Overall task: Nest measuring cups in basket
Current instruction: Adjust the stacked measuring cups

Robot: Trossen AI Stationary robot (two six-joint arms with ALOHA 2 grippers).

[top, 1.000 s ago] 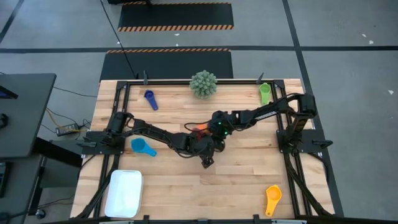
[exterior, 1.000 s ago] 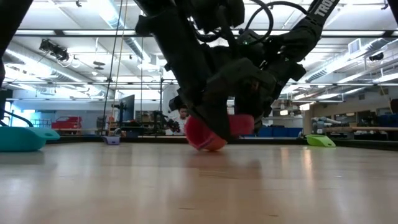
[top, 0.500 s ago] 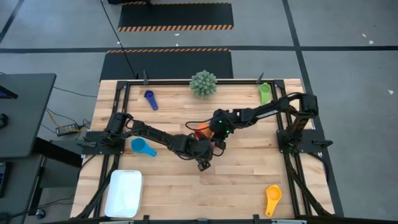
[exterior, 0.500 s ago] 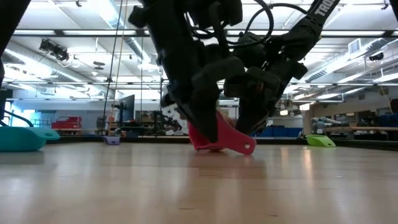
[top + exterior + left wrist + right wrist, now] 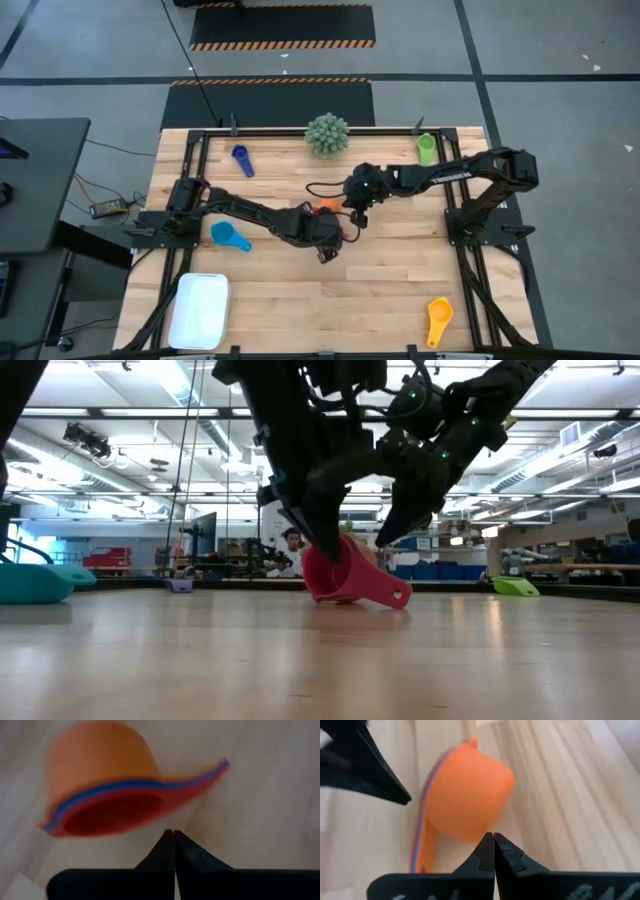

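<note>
Fingers [image 5: 167, 851] pinched shut, both arms mid-table

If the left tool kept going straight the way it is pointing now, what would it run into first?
Most likely the nested red and orange cups: the left tool, shut, points at the open mouth directly ahead. How far off is unclear.

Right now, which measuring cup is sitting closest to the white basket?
The light blue measuring cup, on the table just above the basket near the left arm's base. The dark blue, green and yellow cups all lie farther away.
</note>
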